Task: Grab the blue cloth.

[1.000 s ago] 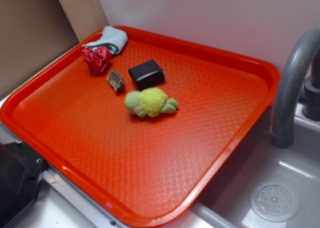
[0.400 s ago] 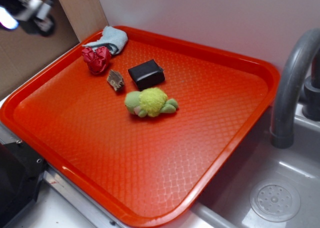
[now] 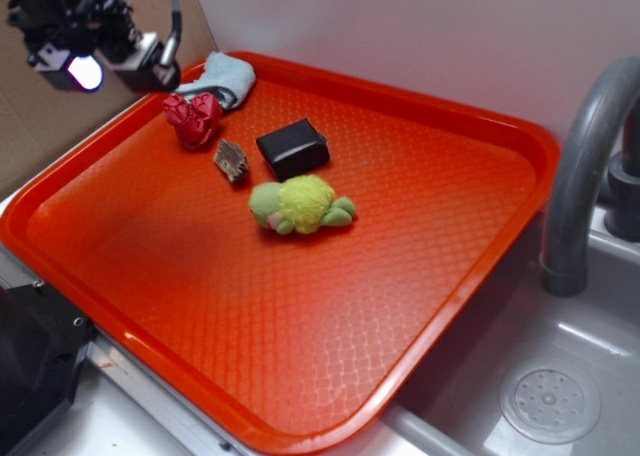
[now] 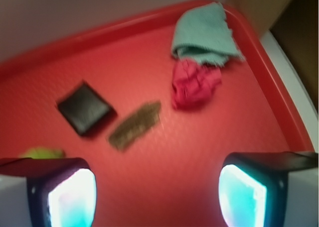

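Red tray (image 3: 420, 276) by sink (image 3: 560, 376), white wall; blue cloth (image 3: 225, 76) far corner; hand (image 4: 157, 192) wide open, empty.

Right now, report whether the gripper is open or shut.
Open. In the wrist view the gripper has its fingers set wide apart, holding nothing, short of the blue cloth.

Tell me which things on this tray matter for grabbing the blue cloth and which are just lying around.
Part of the job:
- blue cloth, in the tray's far corner
- gripper, jaws wide apart, nothing between them

Just lying about:
- red fabric wad, right beside the cloth
- small brown piece
- black block
- yellow-green plush toy
- red tray
- grey faucet
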